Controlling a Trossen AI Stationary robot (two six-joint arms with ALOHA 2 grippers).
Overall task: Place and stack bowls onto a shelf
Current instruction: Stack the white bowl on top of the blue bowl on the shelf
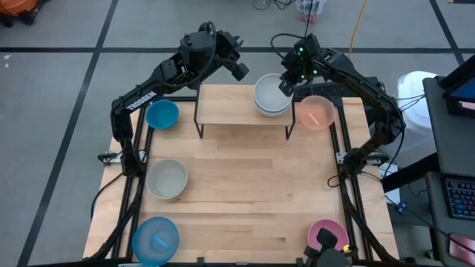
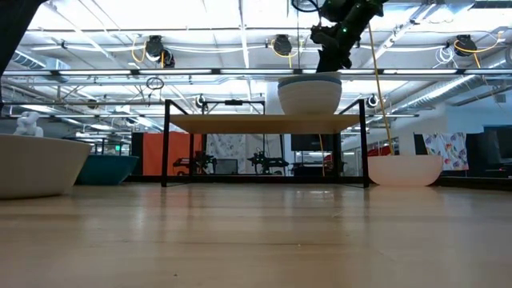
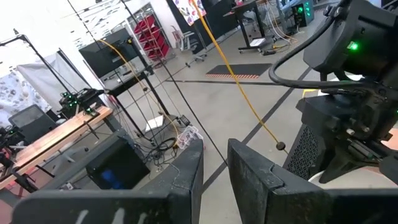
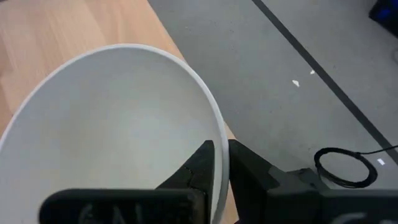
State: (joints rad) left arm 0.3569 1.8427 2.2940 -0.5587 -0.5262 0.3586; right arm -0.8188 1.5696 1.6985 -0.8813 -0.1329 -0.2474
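We count seven bowls from above: two stacked on the shelf [image 1: 223, 113], plus peach [image 1: 317, 111], blue [image 1: 162, 114], grey-beige [image 1: 166, 179], light blue [image 1: 156, 239] and pink [image 1: 327, 234] on the surface [image 1: 245, 185]. The wrist view shows our right pincer [image 4: 221, 163] clenched on the white bowl's rim. The left pincer [image 3: 214, 168], raised behind the shelf, is nearly closed and empty.
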